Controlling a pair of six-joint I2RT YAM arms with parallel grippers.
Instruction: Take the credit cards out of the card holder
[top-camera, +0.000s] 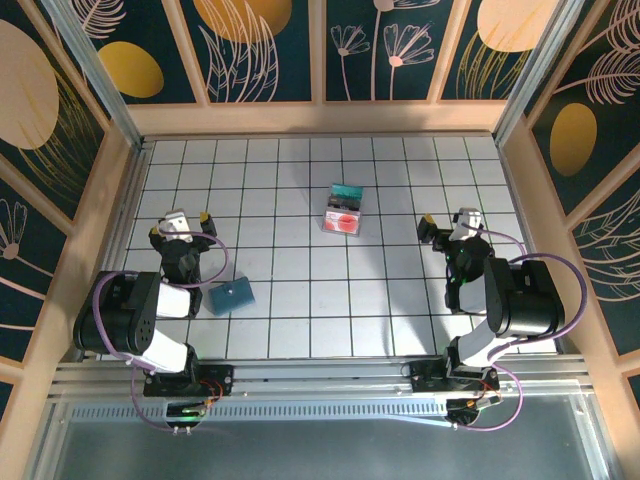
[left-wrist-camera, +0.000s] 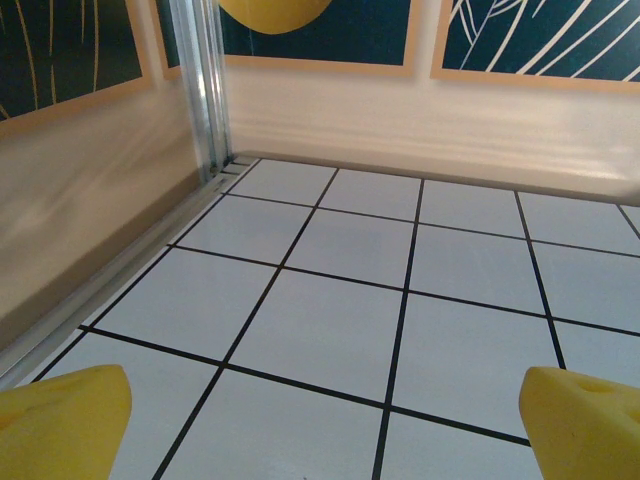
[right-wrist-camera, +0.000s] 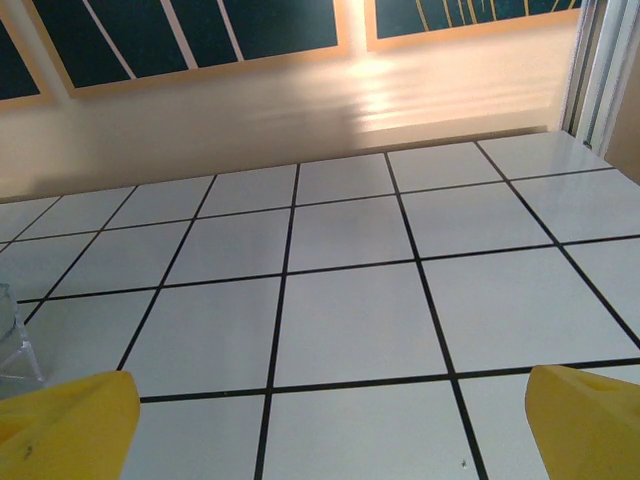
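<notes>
The card holder (top-camera: 230, 296), a flat slate-blue wallet, lies on the tiled floor near the left arm, to the right of its forearm and nearer the base than the gripper. A clear plastic box lies mid-table, with a teal part (top-camera: 348, 192) and, just in front of it, a whitish-pink part with a red blotch (top-camera: 343, 221). My left gripper (top-camera: 182, 222) (left-wrist-camera: 325, 428) stands open over bare tiles, with nothing between its yellow fingertips (left-wrist-camera: 62, 420). My right gripper (top-camera: 452, 222) (right-wrist-camera: 325, 428) is open too, right of the plastic box, yellow fingertips (right-wrist-camera: 590, 420) wide apart.
Wooden walls with dark floral panels close in the white tiled floor (top-camera: 300, 320) on the far, left and right sides. A metal post (left-wrist-camera: 205, 85) stands in the far left corner. Something pale and translucent (right-wrist-camera: 10, 345) shows at the left edge of the right wrist view.
</notes>
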